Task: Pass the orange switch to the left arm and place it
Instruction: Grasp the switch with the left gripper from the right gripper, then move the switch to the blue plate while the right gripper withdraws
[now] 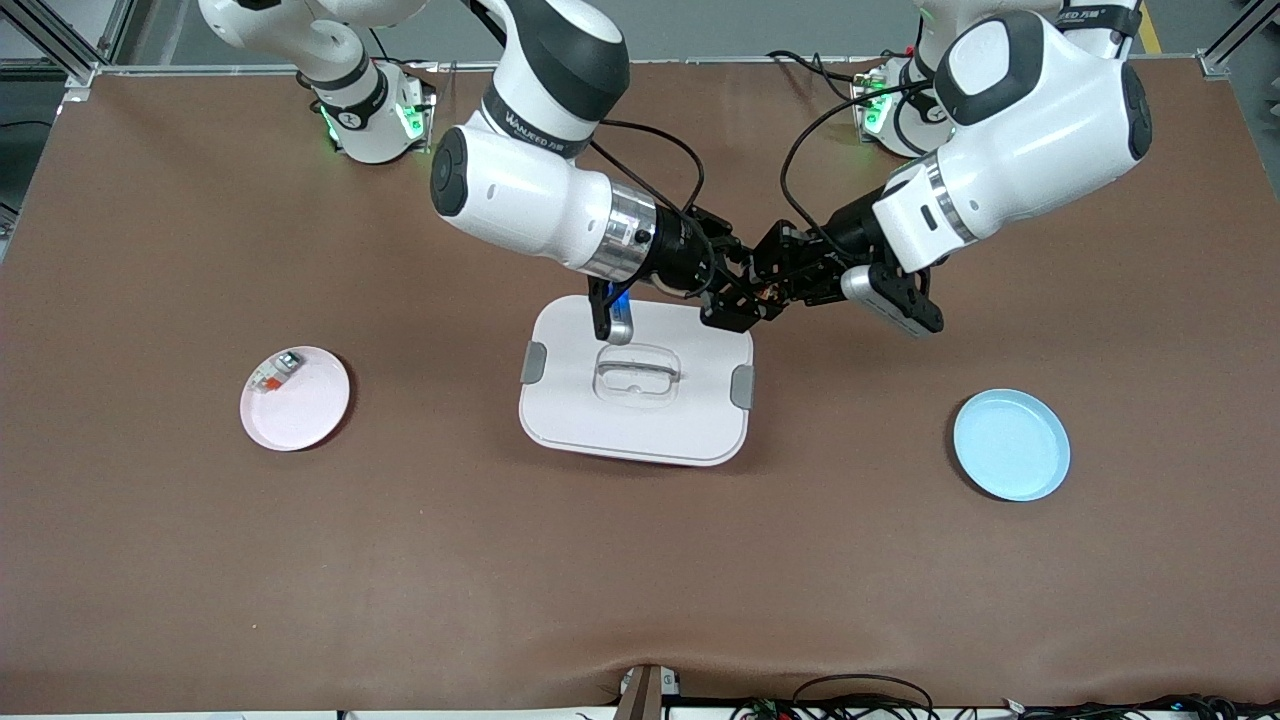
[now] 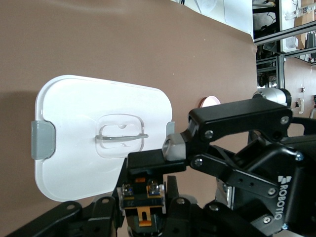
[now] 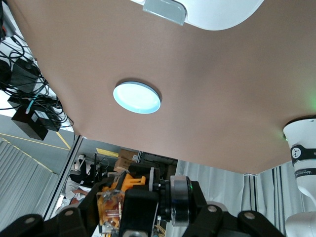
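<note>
The orange switch, a tiny black part with orange markings, hangs in the air between both grippers. They meet over the corner of the white box at the left arm's end. My right gripper is shut on the switch, which shows orange between its jaws in the right wrist view. My left gripper is shut on the switch's other end. In the left wrist view the switch sits between the left gripper's jaws, with the box lying below.
A pink plate holding a small white-grey piece lies toward the right arm's end. A light blue plate lies toward the left arm's end, also seen in the right wrist view. The box has grey side latches.
</note>
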Motion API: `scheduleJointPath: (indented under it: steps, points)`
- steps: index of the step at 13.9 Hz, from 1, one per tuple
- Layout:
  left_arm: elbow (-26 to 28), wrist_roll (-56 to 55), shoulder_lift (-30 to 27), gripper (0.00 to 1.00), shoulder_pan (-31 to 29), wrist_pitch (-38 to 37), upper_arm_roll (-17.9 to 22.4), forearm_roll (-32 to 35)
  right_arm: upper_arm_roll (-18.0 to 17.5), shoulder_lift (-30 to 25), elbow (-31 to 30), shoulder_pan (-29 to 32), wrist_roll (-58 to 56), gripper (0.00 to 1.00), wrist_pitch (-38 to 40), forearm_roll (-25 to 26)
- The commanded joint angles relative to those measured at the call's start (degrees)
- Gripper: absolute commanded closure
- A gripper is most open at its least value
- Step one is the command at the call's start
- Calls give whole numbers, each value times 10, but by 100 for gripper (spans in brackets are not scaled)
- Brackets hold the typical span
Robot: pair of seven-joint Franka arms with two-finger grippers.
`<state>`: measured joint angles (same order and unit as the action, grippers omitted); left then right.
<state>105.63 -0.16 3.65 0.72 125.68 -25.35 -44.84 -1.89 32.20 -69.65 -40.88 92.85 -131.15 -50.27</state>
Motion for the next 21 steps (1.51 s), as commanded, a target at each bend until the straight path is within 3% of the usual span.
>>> scheduleJointPath:
  steps: [1,4,5,6,7,8,12,15,19,21]
  points:
    - [-1,14,-1,100,3,6,-2,-10,5,11,17,-4,7,80,5,-5]
    - [-2,16,0,100,1,4,-2,3,5,12,17,-4,6,78,5,-5]
    - [-3,15,0,100,-1,5,-2,18,5,12,16,-4,6,71,5,-5]
    - [-6,14,1,100,-3,4,-2,35,5,12,16,-4,6,52,5,-5]
    - [-7,13,1,100,-5,3,-2,45,5,12,16,-4,7,15,5,-5]
    - [-7,13,0,100,-5,1,0,50,5,11,16,-4,7,0,6,-5]
    - [-6,12,0,100,-30,0,1,88,6,6,16,6,3,0,13,-5]
    - [-7,14,0,100,-49,-10,2,162,9,-15,16,29,2,0,85,10]
    - [-5,32,1,100,-80,-31,3,259,9,-71,-4,69,-62,0,230,102]
    - [-2,94,8,100,-108,-50,3,295,9,-127,-69,97,-143,0,251,143]
